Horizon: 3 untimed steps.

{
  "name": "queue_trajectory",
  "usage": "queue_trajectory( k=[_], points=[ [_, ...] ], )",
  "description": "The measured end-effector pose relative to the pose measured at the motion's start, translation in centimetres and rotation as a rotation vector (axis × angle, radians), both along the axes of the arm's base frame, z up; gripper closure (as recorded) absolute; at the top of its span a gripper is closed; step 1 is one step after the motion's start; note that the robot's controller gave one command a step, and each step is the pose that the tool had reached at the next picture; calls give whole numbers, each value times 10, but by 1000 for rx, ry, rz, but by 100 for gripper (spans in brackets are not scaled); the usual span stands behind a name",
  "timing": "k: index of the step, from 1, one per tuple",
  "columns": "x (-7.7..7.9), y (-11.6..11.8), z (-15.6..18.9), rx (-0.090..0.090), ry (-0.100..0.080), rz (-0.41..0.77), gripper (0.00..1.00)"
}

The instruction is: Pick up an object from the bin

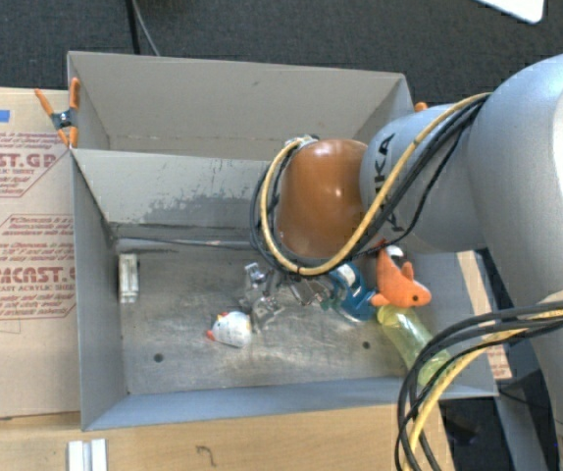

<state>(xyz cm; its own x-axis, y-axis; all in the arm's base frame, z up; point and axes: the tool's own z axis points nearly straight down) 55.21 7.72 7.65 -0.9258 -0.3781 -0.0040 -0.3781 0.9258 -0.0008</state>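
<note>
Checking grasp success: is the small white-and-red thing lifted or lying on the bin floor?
On the floor: the white-and-red thing rests on grey metal beside the hand.

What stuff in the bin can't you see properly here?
1. Blue thing, camera view: mostly hidden under the arm's orange cover.
2. Yellow-green thing at the right side of the bin: its lower end passes behind the cables.
3. White and red thing beside the end effector: too small to tell what it is.
</note>
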Motion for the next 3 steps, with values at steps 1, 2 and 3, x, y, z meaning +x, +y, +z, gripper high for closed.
queue_trajectory(
  k=[1,2,3],
  points=[
    [0,0,0,0,0,0,100],
    [-7,-3,40,-1,12,-5,100],
    [-1,42,99,1,1,34,0]
  ],
)
